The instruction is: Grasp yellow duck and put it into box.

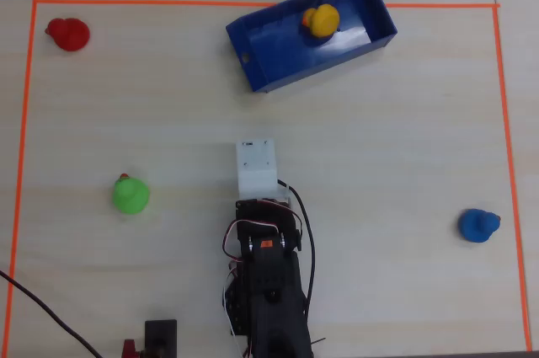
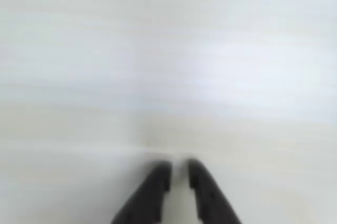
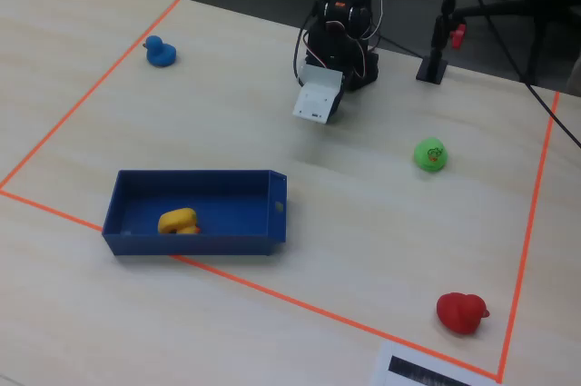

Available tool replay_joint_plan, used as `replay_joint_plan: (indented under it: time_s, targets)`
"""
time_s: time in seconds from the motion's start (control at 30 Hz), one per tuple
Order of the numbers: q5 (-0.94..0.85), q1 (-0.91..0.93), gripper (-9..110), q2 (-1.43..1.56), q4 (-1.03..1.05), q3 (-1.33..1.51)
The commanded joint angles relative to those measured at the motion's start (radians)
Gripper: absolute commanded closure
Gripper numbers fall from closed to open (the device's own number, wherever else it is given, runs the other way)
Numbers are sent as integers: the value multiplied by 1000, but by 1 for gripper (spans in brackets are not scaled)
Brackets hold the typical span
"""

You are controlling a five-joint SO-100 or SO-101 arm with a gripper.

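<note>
Green duck, blue duck, red duck lie well apart.

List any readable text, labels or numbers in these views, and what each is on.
None readable.
White sheet at the table edge: a black printed bar, too small and blurred to tell if it holds text.
Nothing legible on the blue box, the ducks, or the arm.
Wrist view: blurred tabletop and the hand only.

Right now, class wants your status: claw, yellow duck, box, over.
Claw nearly shut, empty, above bare table. Yellow duck inside box. Nothing in the way.
</note>
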Motion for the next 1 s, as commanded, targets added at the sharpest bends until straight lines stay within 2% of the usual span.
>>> replay_joint_plan:
  time_s: [0.0, 0.27, 0.37, 0.97]
  targets:
    - [-5, 6, 101, 20, 71, 6]
    - [0, 25, 101, 127, 123, 6]
    - [5, 40, 98, 127, 123, 6]
    - [5, 41, 98, 127, 123, 6]
